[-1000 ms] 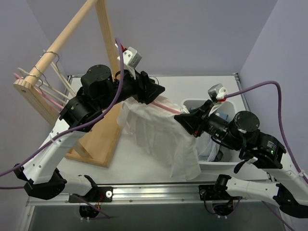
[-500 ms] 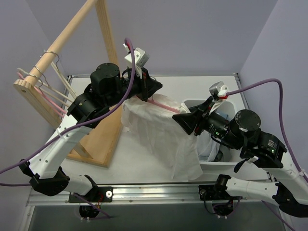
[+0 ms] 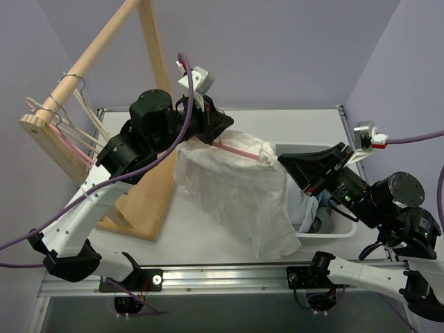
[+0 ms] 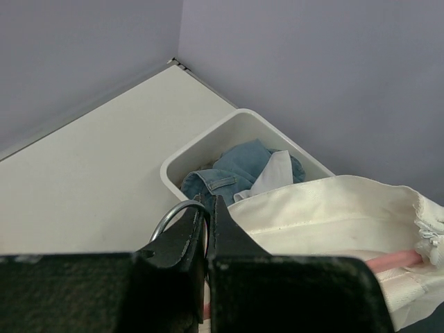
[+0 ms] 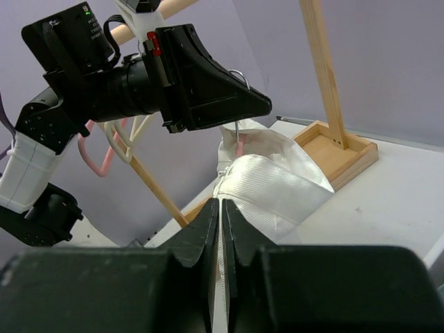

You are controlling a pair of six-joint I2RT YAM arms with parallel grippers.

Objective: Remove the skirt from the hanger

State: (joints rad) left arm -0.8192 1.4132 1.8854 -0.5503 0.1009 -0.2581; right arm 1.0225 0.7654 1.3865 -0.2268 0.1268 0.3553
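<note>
The skirt [image 3: 236, 187] looks white and ribbed here, and it hangs from the slim pink hanger [image 3: 239, 149] above the table. My left gripper [image 3: 225, 128] is shut on the hanger's silver wire hook [image 4: 170, 215], which curls out beside its fingers. My right gripper [image 3: 281, 161] is shut on nothing, just right of the skirt's top edge [image 5: 277, 187] at the hanger's right end, and the cloth ends just short of its closed jaws [image 5: 220, 202]. A short piece of the pink bar [image 4: 399, 261] shows under the waistband. The right wrist view shows the left gripper [image 5: 260, 104] above the hook [image 5: 238, 132].
A white bin [image 3: 347, 225] at the right holds a blue denim garment [image 4: 232, 170] and white cloth. A wooden rack [image 3: 149, 41] stands at the left, with its base on the table. Cream and pink hangers [image 3: 76, 142] hang on its rail.
My left gripper has shut on the hanger's hook and shifted slightly. My right gripper stayed shut and drew back to the right, stretching the cloth that way.
</note>
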